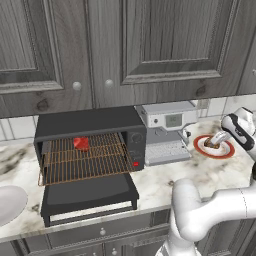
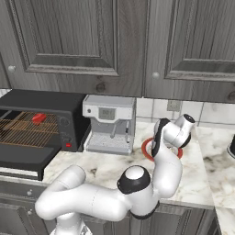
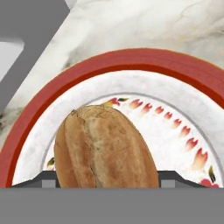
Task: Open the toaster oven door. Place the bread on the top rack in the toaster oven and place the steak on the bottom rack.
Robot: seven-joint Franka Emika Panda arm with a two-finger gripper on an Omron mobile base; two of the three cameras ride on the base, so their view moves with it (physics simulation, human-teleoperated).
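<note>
- Far left on the marbled bench (image 1: 210, 175): black boxy toaster oven (image 1: 90, 122) with its flat black door (image 1: 90, 192) folded down toward the near edge, so both coppery wire racks are reachable from the front.
- Small bright red lump of steak (image 1: 81, 143) already lying on a rack inside, toward the back; upper or lower grid hard to tell from these angles.
- Top rack (image 1: 85, 162) apparently drawn out over the door, leaving a bare landing spot for the loaf.
- Just right of the oven, close beside it: silver-white coffee machine (image 1: 167, 132), narrowing any sideways approach to the oven mouth.
- Further right: red-rimmed white plate (image 3: 183, 74) with a flower border, carrying the brown crusty bread loaf (image 3: 105, 146) roughly at its middle.
- Gripper (image 1: 216, 141) lowered over that plate, loaf lying between the jaws; spread around it or already pinching cannot be told.
- Likely step: grasping the bread; open bench near the plate, overhead grey cabinets (image 1: 150, 45) capping lift height.
</note>
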